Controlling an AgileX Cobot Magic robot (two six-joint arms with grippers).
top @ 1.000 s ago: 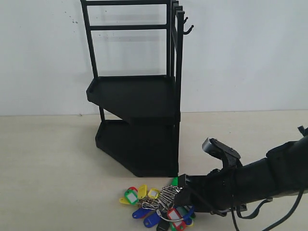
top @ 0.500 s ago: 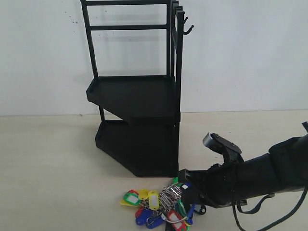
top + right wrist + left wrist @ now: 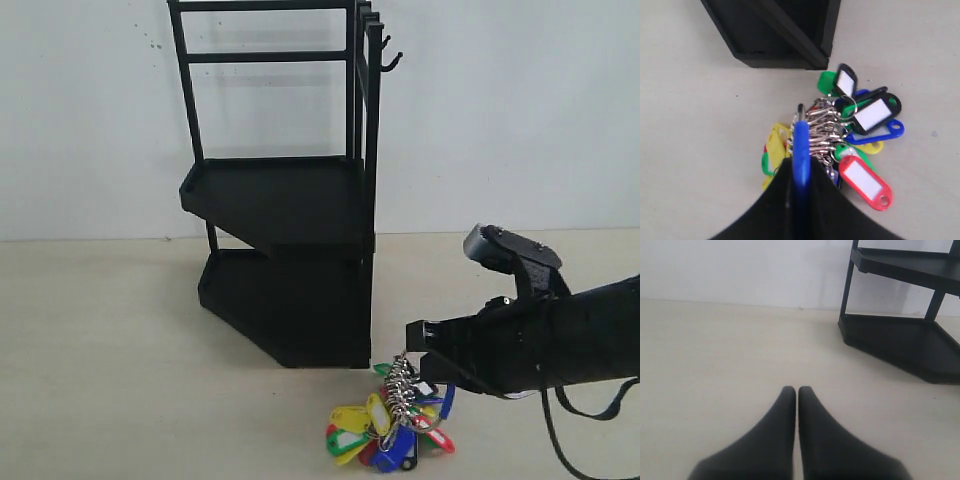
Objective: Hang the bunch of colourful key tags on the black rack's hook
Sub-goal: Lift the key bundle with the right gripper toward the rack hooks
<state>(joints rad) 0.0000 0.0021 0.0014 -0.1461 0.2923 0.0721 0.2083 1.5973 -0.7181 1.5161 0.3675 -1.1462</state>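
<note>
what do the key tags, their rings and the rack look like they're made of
Key tags: glossy coloured plastic, by their sheen, with white inserts, maybe paper. Rings: shiny silver metal, glinting. Black rack: matte, thin bars suggest painted metal, though plastic is possible.

Surface [image 3: 120,380]: pale beige, matte, flat; fills lower part of exterior view. Wall [image 3: 520,120]: white, plain, upright behind surface; seam between them straight and level across view. Specks [image 3: 152,42]: few small dark marks on wall, upper left in exterior view. Left wrist view: beige surface, white wall beyond, tiny dark mark [image 3: 800,308] at seam. Right wrist view: 2 faint dark dots [image 3: 934,133] on surface, well apart.
</note>
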